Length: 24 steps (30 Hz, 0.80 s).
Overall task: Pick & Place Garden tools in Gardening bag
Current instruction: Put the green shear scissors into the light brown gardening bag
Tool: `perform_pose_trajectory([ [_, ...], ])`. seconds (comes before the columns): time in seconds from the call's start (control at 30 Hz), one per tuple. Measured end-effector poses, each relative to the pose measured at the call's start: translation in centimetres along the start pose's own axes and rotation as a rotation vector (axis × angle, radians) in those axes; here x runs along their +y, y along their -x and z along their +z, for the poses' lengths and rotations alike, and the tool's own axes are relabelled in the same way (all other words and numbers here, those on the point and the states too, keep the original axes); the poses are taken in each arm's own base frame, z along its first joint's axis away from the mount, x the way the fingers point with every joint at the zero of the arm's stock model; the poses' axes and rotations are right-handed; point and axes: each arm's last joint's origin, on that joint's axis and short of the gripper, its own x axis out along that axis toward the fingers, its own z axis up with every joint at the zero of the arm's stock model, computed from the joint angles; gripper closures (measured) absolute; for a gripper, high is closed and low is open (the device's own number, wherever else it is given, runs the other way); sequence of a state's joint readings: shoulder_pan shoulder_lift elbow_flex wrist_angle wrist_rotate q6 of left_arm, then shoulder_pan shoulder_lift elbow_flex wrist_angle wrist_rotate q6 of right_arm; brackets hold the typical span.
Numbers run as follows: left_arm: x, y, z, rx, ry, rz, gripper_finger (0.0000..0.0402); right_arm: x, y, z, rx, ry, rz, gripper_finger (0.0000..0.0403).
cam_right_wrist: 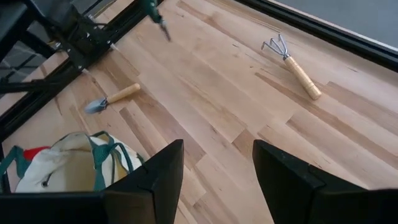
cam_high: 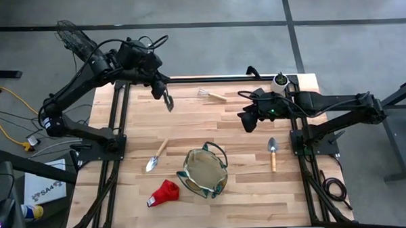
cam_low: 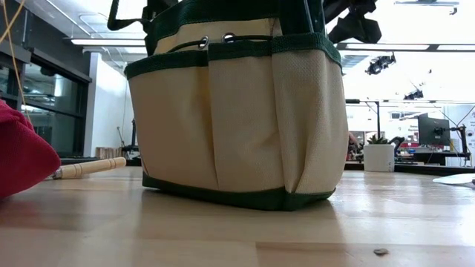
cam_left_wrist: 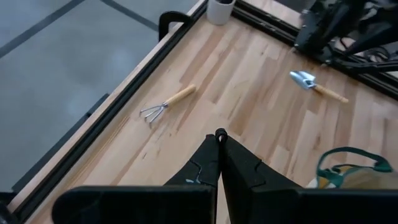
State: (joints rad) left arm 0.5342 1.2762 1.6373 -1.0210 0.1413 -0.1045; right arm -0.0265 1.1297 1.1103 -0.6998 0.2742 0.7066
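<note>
My left gripper (cam_high: pixel 163 92) is shut above the table's far left part, and a dark tool with green on it, seemingly the pruners (cam_high: pixel 169 103), sticks out below it; both also show in the right wrist view (cam_right_wrist: pixel 157 20). My right gripper (cam_high: pixel 247 124) is open and empty above the table's right middle (cam_right_wrist: pixel 217 152). The tan bag (cam_high: pixel 205 171) stands upright on its base near the front centre, its mouth open. A mini rake (cam_high: pixel 212 95), two trowels (cam_high: pixel 156 156) (cam_high: pixel 273 153) and a red glove (cam_high: pixel 164 193) lie flat on the table. No black shears show. My left gripper holds the pruners by their upper, green part (cam_right_wrist: pixel 152 9), coming from above and slanting down. My own shut fingers (cam_left_wrist: pixel 219 155) hide the place of contact in the wrist view. The tool's dark tip (cam_high: pixel 170 107) hangs below the fingers, clear of the table.
A small white pot with a plant (cam_high: pixel 281 81) stands at the far right corner. Black frame rails (cam_high: pixel 119 124) (cam_high: pixel 293 134) run along the table's left and right sides. Bare wood (cam_high: pixel 210 127) lies between the two grippers and the bag.
</note>
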Motion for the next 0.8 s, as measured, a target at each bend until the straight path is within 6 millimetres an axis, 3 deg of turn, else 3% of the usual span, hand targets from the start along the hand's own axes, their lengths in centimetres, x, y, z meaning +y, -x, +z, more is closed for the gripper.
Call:
perform_pose_trajectory([
  [0.43, -3.1, 1.0, -0.4, -0.032, -0.053, 0.003, 0.0401, -0.2, 1.1, 0.0, 0.010, 0.076, 0.056, 0.0219],
  [0.8, -5.0, 2.0, -0.5, -0.095, -0.085, -0.057, 0.0401, -2.3, 6.0, -0.5, -0.008, 0.215, 0.117, 0.0219],
])
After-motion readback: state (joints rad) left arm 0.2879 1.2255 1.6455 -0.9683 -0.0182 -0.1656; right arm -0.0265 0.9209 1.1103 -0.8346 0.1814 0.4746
